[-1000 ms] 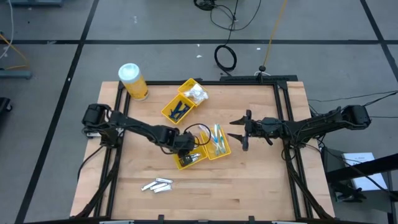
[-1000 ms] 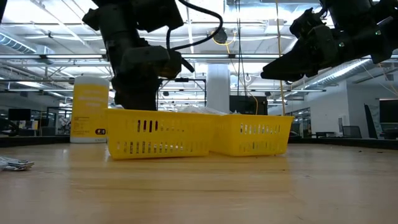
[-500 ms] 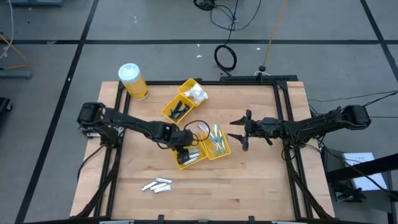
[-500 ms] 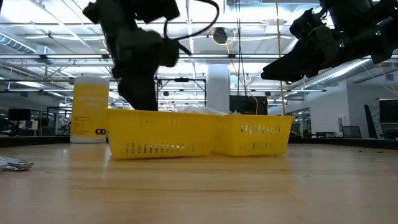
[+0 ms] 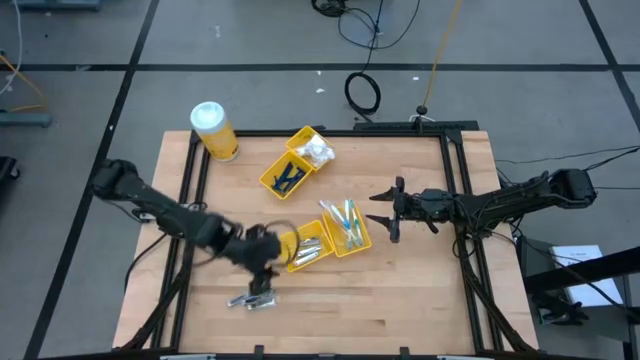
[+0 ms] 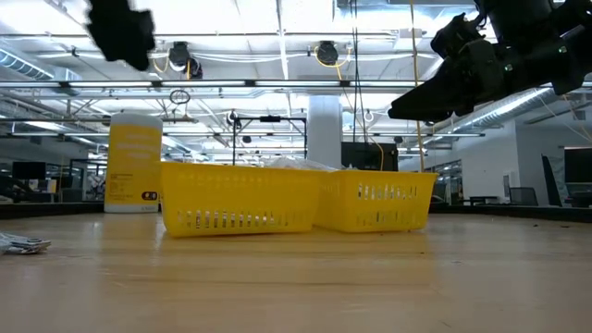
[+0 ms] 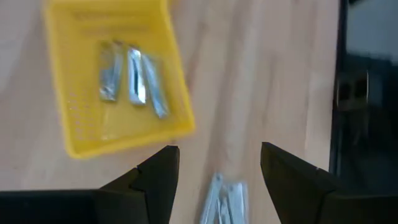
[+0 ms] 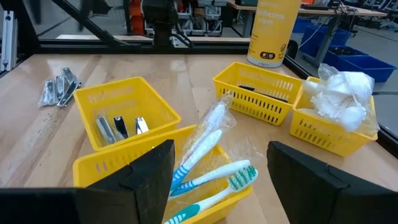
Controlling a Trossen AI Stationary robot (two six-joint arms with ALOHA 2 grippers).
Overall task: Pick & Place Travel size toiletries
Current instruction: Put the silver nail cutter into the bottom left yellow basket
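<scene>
A: From above, where does the left gripper (image 5: 262, 287) sit?
B: Over the loose silver-grey tubes (image 5: 251, 298) near the table's front edge, just beside the yellow tray (image 5: 305, 247) that holds three more silver tubes. Its fingers cannot be made out from that height.
A: And the right gripper (image 5: 385, 213)?
B: It hangs near the tray of toothbrushes in clear wrap (image 5: 347, 222), fingers spread, nothing between them. Farther back lie a tray of dark-blue sticks (image 5: 285, 176) and one of white packets (image 5: 317, 150), with the yellow jar (image 5: 213, 131) at the table's back left corner.
A: What does the low view add?
B: The two nearest trays side by side on the wooden table (image 6: 296, 277), the jar behind them, the loose tubes at the far left edge (image 6: 20, 244), and the right gripper (image 6: 412, 102) raised above the trays.
A: The left wrist view?
B: The left gripper's two dark fingers (image 7: 158, 180) stand apart and empty; between them, on the wood, lie the loose tubes (image 7: 222, 200). Beyond is the tray with three tubes (image 7: 132, 78).
A: The right wrist view?
B: That gripper's fingers (image 8: 152, 171) are also apart and hold nothing. Ahead lie the wrapped toothbrushes (image 8: 208, 177), the tray of tubes (image 8: 118, 126), the dark sticks (image 8: 261, 90), the white packets (image 8: 339, 93) and the loose tubes (image 8: 59, 87).
</scene>
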